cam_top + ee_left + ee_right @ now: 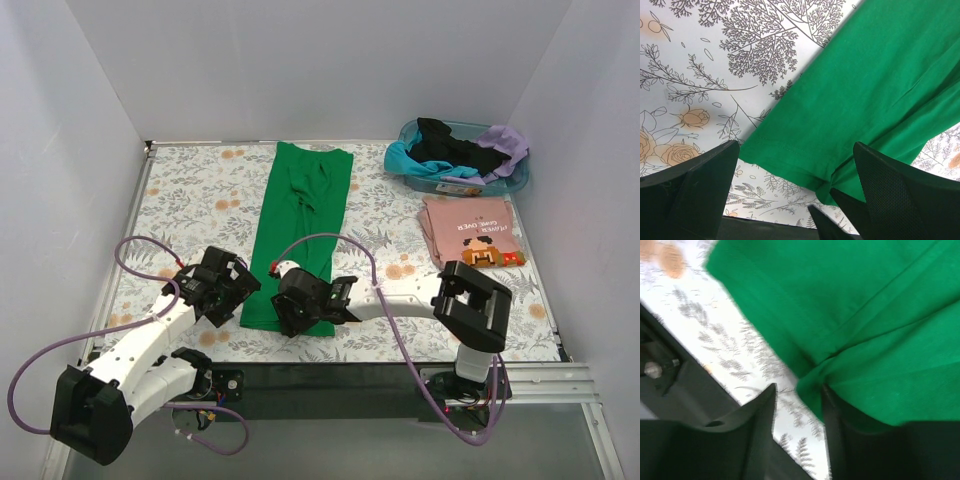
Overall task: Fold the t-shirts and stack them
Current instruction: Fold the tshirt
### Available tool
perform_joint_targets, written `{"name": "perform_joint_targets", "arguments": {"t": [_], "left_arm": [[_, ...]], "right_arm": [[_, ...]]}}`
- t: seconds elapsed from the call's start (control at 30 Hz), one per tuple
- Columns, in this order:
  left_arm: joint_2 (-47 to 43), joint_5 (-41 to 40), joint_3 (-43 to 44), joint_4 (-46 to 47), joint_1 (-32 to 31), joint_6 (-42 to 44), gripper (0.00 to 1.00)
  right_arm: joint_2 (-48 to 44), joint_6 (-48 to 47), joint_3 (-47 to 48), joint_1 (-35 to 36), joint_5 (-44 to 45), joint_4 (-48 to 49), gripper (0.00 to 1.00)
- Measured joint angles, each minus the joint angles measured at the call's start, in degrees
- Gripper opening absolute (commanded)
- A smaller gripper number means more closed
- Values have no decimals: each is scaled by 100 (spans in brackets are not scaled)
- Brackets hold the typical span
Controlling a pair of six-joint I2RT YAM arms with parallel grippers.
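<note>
A bright green t-shirt point(300, 225), folded lengthwise into a long strip, lies down the middle of the table. My left gripper point(240, 290) is open just above its near left corner; in the left wrist view point(795, 185) the hem point(805, 160) lies between the wide-spread fingers point(700, 190). My right gripper point(300, 312) sits at the near hem. In the right wrist view point(799, 410) it is open, and the green hem point(812, 385) bunches over one finger. A folded salmon-pink t-shirt point(470, 230) with a printed graphic lies at the right.
A blue basket point(512, 182) at the back right holds black point(440, 145), teal point(400, 160) and lavender point(503, 143) shirts. The floral tablecloth point(200, 200) covers the table. White walls enclose three sides. The table's near edge point(330, 372) runs just in front of both grippers.
</note>
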Motion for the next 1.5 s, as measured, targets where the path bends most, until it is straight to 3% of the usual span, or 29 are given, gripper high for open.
{"name": "perform_joint_targets", "arguments": {"t": [0.3,0.4,0.43,0.63,0.67,0.77,0.8,0.87,0.9,0.93,1.1,1.37,1.5], "left_arm": [[109,83,-136,168,0,0,95],[249,127,-308,284,0,-26,78],[308,140,-382,332,0,-33,67],[422,286,-586,688,2,-31,37],[446,321,-619,789,2,-33,25],[540,424,-702,1019,4,-55,4],[560,446,-728,1082,4,-46,0],[562,494,-752,1156,4,-48,0],[549,518,-776,1196,4,-59,0],[518,527,-796,1222,7,-70,0],[223,570,-962,1231,2,-157,0],[-765,1058,-1447,885,-155,-483,0],[-1182,1357,-1644,723,-240,-616,0]], "right_arm": [[-1720,9,-540,173,129,-131,59],[-2166,203,-968,68,398,-286,57],[-2260,271,-1163,-7,452,-332,56],[-2236,555,-1956,-387,608,-765,51],[-2173,581,-1976,-382,599,-772,49],[-1965,671,-1976,-376,546,-686,40],[-1891,695,-1980,-374,527,-629,31],[-1832,754,-1989,-376,452,-481,19],[-1823,791,-2020,-378,420,-393,4],[-1823,811,-2074,-376,391,-326,1],[-2155,1102,-2496,-374,304,-20,1],[-3967,1904,-3759,-66,109,39,1],[-4258,2376,-4216,20,120,101,1]]}}
